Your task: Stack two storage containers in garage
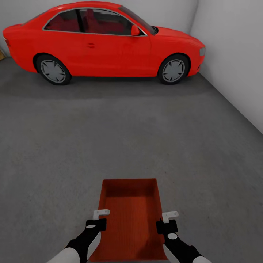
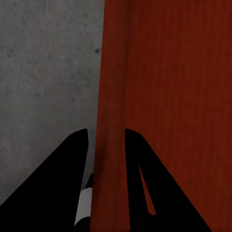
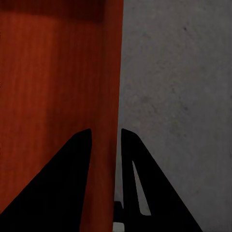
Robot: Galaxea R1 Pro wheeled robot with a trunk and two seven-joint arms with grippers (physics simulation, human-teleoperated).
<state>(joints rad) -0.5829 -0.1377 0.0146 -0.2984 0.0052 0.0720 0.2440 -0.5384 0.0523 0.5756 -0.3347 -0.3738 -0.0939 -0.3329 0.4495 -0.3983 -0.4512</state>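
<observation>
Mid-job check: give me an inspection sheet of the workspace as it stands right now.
Surface: dark grey speckled concrete floor, bare ahead.
Job's things: one red-orange storage container, held at both long walls.
Clutter: nothing seen.
Grippers: left gripper straddles the container's left wall; right gripper straddles the right wall; fingers sit either side of the wall.
Cables: nothing seen.
Surroundings: red car parked across the far end; white walls behind and to the right.
</observation>
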